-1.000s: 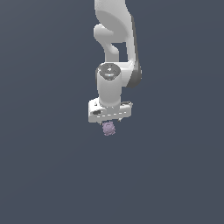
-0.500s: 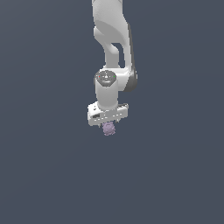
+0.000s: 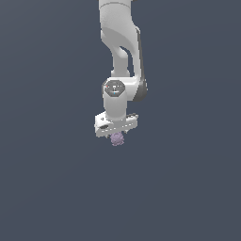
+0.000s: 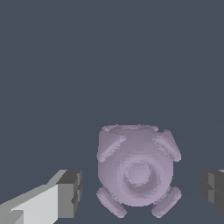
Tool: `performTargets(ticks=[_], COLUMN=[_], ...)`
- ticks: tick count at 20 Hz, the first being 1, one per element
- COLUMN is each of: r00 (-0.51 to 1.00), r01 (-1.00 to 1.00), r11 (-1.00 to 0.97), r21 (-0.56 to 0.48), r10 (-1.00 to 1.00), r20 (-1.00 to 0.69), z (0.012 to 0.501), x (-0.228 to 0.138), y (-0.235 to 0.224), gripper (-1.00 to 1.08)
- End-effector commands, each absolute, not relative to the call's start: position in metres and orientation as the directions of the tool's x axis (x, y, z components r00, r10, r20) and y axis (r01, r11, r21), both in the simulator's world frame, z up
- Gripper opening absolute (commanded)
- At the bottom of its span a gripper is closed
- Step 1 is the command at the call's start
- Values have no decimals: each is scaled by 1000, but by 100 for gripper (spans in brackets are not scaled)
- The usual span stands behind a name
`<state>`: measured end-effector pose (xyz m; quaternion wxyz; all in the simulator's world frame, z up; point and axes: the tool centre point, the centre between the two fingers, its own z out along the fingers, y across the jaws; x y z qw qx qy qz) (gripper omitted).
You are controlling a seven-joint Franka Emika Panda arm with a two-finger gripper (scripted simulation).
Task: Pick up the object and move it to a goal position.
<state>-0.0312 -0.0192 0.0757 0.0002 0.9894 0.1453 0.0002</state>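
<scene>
Pale purple, bumpy, roughly round object (image 3: 116, 138) is sitting directly beneath the white two-finger robot gripper (image 3: 116, 136), which is serving as the landmark for every position given below. In the exterior view, the object is showing just under the gripper's flat white crossbar, touching its underside as far as the render allows, and it is much smaller than that crossbar. The white jointed arm (image 3: 123, 56) is rising straight above the gripper and leaving the picture at the upper edge.

In the wrist view, the object (image 4: 136, 170) is lying between the two dark grey finger pads (image 4: 70, 193), and a visible gap is showing on each side of it. The fingers are therefore standing apart, with neither pad pressing on the lump. Short ridged knobs are projecting from the object's surface, and a round boss is facing the camera.

A plain dark slate-blue background (image 3: 47, 179) is surrounding the gripper on all sides.
</scene>
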Motion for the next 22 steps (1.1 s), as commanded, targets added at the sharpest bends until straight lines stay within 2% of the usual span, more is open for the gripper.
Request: performTargets(ticks=[1,10,11,22], r00=[957,957,957,957], r01=[289,290,290,290], r11=[-957,-957,-957,-957], r21=[0,0,0,1], r10=[289,290,290,290], r20=[0,0,0,1], z=[63,39,39,40], x=[-32,-31,-31,-31], y=[-19,-19,-19,-19], gripper=[100,100,-100,-100])
